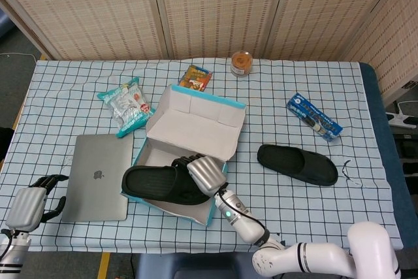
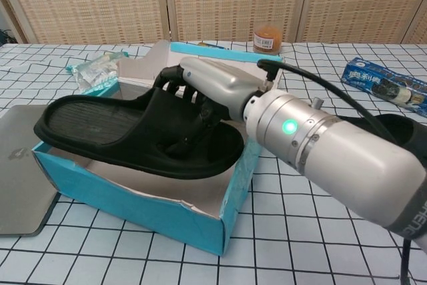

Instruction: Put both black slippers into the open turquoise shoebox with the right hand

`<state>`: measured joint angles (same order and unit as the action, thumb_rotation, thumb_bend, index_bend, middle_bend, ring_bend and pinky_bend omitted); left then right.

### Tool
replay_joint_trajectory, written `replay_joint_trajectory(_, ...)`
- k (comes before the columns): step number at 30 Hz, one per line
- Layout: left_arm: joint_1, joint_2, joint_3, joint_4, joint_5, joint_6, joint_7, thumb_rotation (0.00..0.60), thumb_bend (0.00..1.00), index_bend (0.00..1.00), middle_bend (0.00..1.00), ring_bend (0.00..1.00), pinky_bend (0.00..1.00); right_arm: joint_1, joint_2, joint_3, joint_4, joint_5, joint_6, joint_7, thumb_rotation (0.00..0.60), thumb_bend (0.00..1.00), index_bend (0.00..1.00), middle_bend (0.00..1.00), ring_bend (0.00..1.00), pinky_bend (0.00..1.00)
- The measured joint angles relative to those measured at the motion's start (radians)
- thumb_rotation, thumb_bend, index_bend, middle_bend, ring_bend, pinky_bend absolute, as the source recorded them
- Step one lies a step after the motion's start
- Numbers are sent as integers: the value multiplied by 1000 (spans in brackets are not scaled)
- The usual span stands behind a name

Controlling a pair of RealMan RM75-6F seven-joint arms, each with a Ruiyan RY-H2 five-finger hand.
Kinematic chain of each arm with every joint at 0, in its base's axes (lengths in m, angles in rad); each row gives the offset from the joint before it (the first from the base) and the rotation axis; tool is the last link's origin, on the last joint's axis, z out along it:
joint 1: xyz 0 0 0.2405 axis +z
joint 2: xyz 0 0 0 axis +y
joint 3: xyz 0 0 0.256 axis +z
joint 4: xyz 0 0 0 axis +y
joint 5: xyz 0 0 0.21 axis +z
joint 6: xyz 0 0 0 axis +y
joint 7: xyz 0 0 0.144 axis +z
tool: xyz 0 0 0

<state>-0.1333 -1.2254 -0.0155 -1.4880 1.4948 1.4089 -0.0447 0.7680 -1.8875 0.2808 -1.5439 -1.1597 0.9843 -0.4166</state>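
Observation:
My right hand (image 1: 204, 174) (image 2: 207, 91) grips one black slipper (image 1: 157, 184) (image 2: 127, 135) by its strap end and holds it over the open turquoise shoebox (image 1: 209, 215) (image 2: 140, 215), its heel jutting past the box's left wall. On the cloth to the right of the box lies the second black slipper (image 1: 297, 164) (image 2: 390, 128), untouched. At the table's front left corner my left hand (image 1: 29, 204) hangs with fingers curled in, holding nothing.
A grey laptop (image 1: 98, 178) (image 2: 20, 165) lies left of the box. Behind it are a snack bag (image 1: 127, 106), a small colourful packet (image 1: 195, 77) and an orange jar (image 1: 241, 63). A blue biscuit pack (image 1: 314, 116) (image 2: 380, 88) lies at the right.

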Motion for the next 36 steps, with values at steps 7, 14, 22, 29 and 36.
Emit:
replay_joint_trajectory(7,1,5,-2,-1,-6,-3,-16,600,431,286,311,288,539,7,-57,-77,150,-31,-52,108,600,90,689,598,522,375)
replay_joint_trajectory(14,-1,5,0,0,-7,-10,-11,600,431,287,312,288,540,-4,-22,-101,95,42,-49,-19,600,90,655,594,481,375)
replay_joint_trajectory(22,-5,3,5,-6,-16,-32,18,600,431,288,313,288,539,-11,80,-123,-55,143,-5,-247,600,88,325,276,82,196)
replay_joint_trajectory(29,-11,4,8,-18,-32,-53,42,600,431,288,313,288,540,-10,204,-98,-173,213,-25,-185,600,88,174,131,0,77)
replay_joint_trajectory(36,-11,4,9,-20,-28,-51,44,600,432,288,313,289,540,-11,259,-84,-201,215,-61,-69,600,88,120,106,0,58)
